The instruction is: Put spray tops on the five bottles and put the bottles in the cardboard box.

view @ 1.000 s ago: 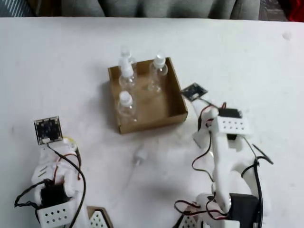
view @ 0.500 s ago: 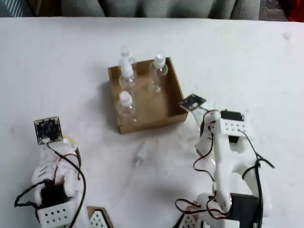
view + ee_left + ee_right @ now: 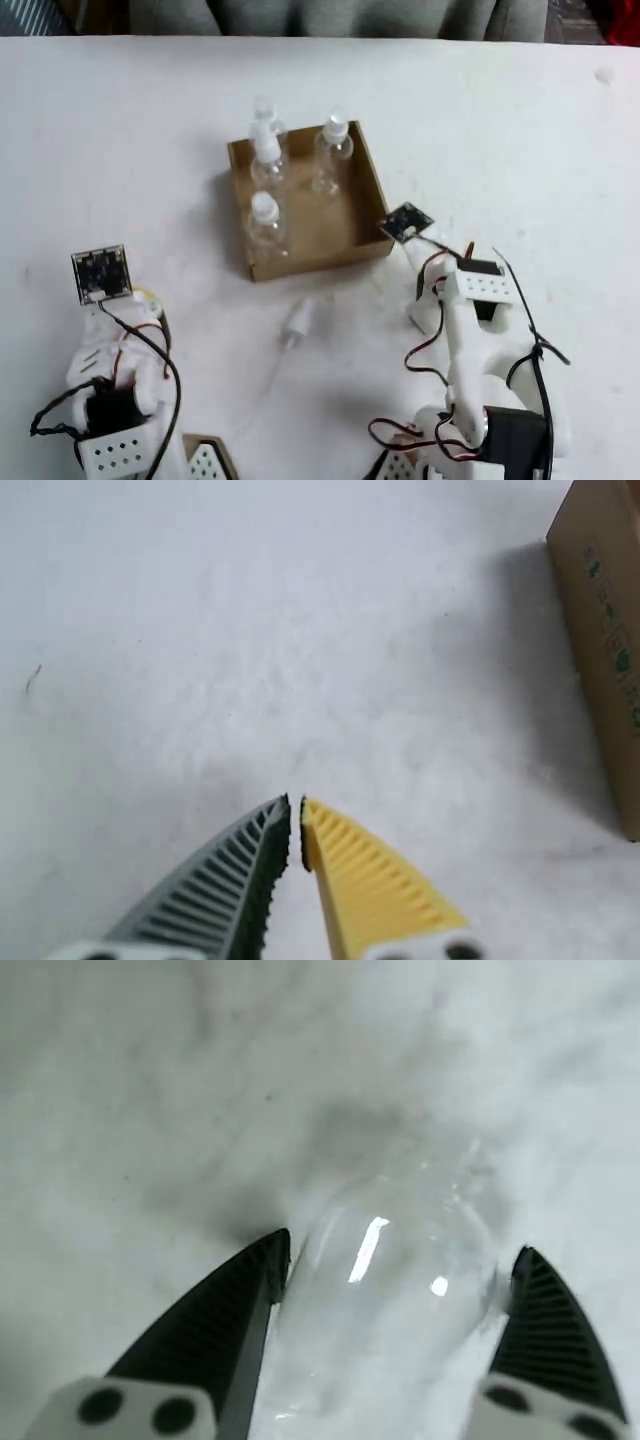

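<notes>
**Bottle clamped at right, spray top loose on open table**

Right gripper (image 3: pixel 400 1252) spread wide around a clear plastic bottle (image 3: pixel 395 1300), a black finger (image 3: pixel 215 1325) against each side; white table (image 3: pixel 520 120) beneath. Left gripper (image 3: pixel 295 810) closed tip to tip on nothing, grey and yellow fingers meeting over bare table; a wall of the brown cardboard box (image 3: pixel 600 660) at the right, well apart.

From above: box open-topped near the table's middle; inside, three small clear bottles (image 3: pixel 265 222) with white tops, upright, two by the far wall, one by the left wall; a further white top at the far left corner, inside or outside the rim cannot tell. Loose white spray top (image 3: pixel 298 320) with thin tube lying flat before the box's near wall, apart from it, between the left arm (image 3: pixel 110 400) and the right arm (image 3: pixel 480 340); small dark circuit board (image 3: pixel 407 222) on the right arm just beside the box's near right corner; wide bare table left, right and beyond the box.
</notes>
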`<act>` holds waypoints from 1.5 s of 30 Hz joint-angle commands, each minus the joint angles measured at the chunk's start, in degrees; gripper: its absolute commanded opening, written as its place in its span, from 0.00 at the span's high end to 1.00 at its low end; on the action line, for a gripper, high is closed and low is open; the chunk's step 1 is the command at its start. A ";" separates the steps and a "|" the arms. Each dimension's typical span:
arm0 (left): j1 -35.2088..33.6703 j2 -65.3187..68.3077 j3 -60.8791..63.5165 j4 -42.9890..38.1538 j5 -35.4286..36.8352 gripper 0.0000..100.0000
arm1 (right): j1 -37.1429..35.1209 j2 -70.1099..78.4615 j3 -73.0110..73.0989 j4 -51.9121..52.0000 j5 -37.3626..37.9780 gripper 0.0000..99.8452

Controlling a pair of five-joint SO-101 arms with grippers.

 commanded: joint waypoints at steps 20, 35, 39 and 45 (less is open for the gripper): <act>4.97 -0.66 -2.37 1.41 -2.81 0.98 | 1.01 0.04 1.14 -3.65 -11.60 0.98; 12.79 3.12 -22.15 15.21 -12.75 0.98 | 1.10 0.13 1.14 -3.74 -11.69 0.98; 14.37 15.08 -30.59 15.56 -12.40 0.98 | 1.10 0.13 1.14 -3.74 -11.69 0.98; 24.75 31.69 -42.73 21.01 -12.31 0.98 | 1.36 0.13 1.23 -3.74 -11.69 0.98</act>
